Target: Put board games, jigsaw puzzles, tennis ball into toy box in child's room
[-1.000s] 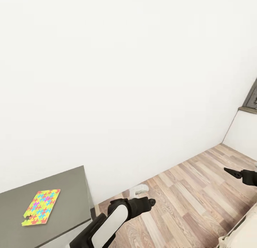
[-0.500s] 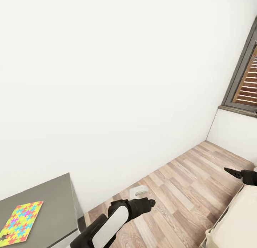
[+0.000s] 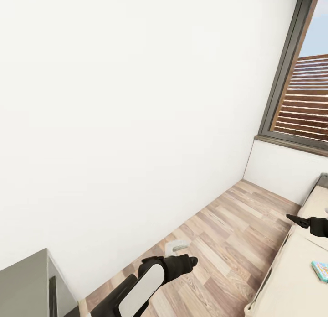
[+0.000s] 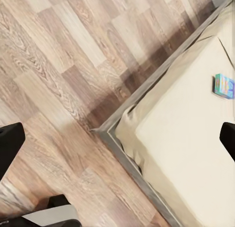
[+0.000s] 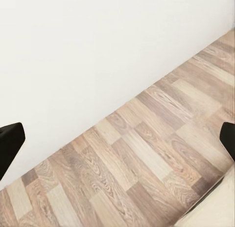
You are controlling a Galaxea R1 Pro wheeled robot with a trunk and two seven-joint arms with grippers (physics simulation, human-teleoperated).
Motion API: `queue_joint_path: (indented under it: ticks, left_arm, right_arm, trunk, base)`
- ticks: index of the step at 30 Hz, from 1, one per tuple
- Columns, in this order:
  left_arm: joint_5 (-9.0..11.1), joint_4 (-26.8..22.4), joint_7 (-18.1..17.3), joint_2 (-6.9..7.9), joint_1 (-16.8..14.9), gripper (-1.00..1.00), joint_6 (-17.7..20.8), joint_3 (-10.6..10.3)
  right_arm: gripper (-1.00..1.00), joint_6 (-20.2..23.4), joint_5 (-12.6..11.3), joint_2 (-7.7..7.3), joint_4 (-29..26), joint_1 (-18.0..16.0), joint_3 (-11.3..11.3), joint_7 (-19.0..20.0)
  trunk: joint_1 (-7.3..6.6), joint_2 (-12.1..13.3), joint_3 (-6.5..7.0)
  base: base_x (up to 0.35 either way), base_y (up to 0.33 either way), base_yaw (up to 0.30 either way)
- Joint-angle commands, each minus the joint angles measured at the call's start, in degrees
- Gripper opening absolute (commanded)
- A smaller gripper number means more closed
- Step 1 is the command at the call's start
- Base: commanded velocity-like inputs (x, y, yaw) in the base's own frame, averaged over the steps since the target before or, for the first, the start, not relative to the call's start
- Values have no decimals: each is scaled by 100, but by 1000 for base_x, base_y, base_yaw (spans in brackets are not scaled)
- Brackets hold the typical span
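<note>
A small blue board game (image 3: 320,270) lies flat on the beige mattress of the bed (image 3: 291,280) at the lower right; the left wrist view shows the same board game (image 4: 223,86) on the bed (image 4: 186,153). My left gripper (image 3: 187,262) hangs by the bed's near edge, and its fingers stand wide apart in the left wrist view with nothing between them (image 4: 117,143). My right gripper (image 3: 298,221) hovers over the wood floor, also open and empty (image 5: 117,138). A corner of the table's dark grey top (image 3: 23,285) sits at the lower left.
A bare white wall (image 3: 136,102) runs along the left. A dark-framed window (image 3: 300,98) with slats outside stands at the far right. Wood-plank floor (image 3: 228,230) lies between the wall and the bed's dark grey frame (image 4: 117,141).
The camera has swung right: the jigsaw puzzle on the table slid out at the left, while more of the window and the bed came in, and the blue board game too. Both arms keep their pose.
</note>
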Motion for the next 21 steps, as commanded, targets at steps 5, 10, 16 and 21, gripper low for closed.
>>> queue_joint_path:
  ticks: [5, 10, 16, 21]
  left_arm:
    - [45, 0, 46, 9, -7, 100, 2, -5]
    - [45, 2, 45, 11, -7, 100, 2, -5]
    - [49, 2, 45, 12, -7, 100, 2, -5]
    - [50, 3, 45, 13, -7, 100, 2, -5]
  right_arm:
    - [100, 34, 53, -1, -4, -10, -6, 59]
    - [100, 31, 53, -1, -4, -10, -6, 59]
    - [100, 21, 48, -2, -4, -10, -25, 76]
    - [100, 13, 45, -15, -7, -10, -44, 101]
  trunk:
    - [7, -14, 21]
    - [7, -14, 56]
    - [7, -14, 90]
    - [7, -14, 96]
  base:
    - [325, -44, -224]
    - [339, 90, -223]
    - [340, 146, -181]
    - [336, 165, -42]
